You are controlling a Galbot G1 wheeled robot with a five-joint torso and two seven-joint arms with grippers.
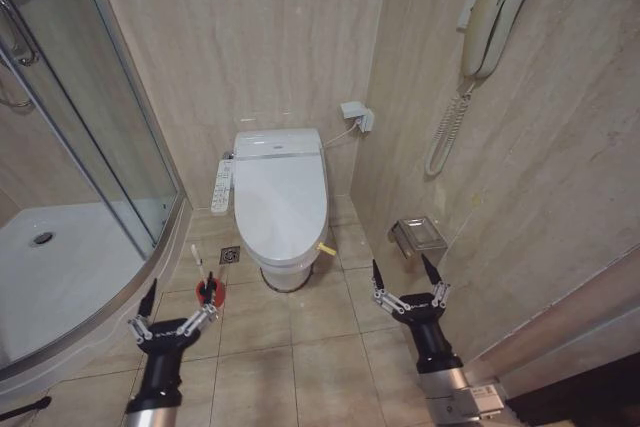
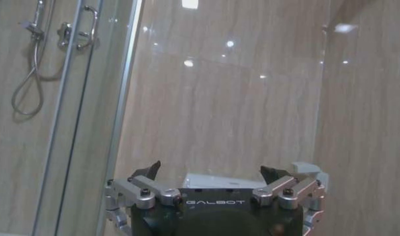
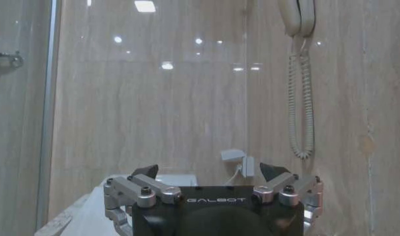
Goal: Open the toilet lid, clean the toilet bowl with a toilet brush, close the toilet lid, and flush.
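toilet lid (image 1: pixel 283 194) shut, toilet bowl (image 1: pixel 287 271) interior hidden

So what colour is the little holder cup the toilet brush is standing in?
Red. The holder cup shows best in the head view, on the floor left of the toilet bowl.

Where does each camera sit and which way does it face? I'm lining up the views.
Head: high up, looking down at the closed toilet lid; both open grippers, left and right, show.
Left wrist: behind the left gripper, facing the wall.
Right wrist: behind the right gripper, facing the wall.
Head and right wrist share the phone.
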